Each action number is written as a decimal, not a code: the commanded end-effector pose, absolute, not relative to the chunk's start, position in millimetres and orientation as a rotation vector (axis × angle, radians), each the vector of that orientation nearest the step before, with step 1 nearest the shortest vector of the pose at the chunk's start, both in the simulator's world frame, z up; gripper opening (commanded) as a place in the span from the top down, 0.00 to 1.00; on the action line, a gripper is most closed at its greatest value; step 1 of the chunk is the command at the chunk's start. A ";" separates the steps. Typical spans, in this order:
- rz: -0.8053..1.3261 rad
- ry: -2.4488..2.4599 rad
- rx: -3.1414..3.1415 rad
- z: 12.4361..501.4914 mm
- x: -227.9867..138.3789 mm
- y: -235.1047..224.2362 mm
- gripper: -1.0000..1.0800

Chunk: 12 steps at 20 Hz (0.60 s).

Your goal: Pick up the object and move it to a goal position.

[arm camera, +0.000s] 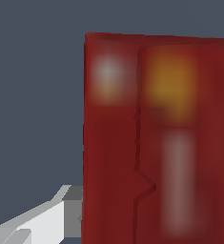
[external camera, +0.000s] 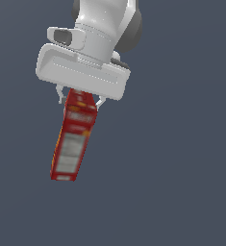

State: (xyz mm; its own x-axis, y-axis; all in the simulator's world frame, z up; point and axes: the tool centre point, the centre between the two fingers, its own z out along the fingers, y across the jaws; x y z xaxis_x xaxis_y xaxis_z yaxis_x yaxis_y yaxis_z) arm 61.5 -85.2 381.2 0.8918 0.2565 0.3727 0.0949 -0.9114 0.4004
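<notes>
The red box hangs from the gripper against plain grey, with no bench in sight; the jaws hold its upper end, one finger pressed flat to a side wall in the wrist view; the box tilts, its free end swung toward the exterior view's left; it is likely light, stiff cardboard with smooth faces, so it may pivot or slip under a pinch this far from its middle; a hold nearer the centre would steady it; no goal marker shows.
</notes>
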 end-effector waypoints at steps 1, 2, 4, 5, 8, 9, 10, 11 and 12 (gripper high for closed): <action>0.635 0.214 2.653 395.5 63.9 -85.1 1.00; 0.648 0.197 2.641 400.7 64.6 -85.1 1.00; 0.672 0.163 2.618 411.3 65.7 -84.9 1.00; 0.684 0.146 2.606 416.6 66.2 -84.7 1.00; 0.719 0.095 2.569 432.6 67.2 -84.1 1.00; 0.730 0.078 2.557 438.0 67.5 -83.9 1.00; 0.742 0.061 2.544 443.4 67.6 -83.6 1.00; 0.753 0.044 2.530 448.9 67.7 -83.3 1.00; 0.764 0.027 2.517 454.5 67.7 -82.9 1.00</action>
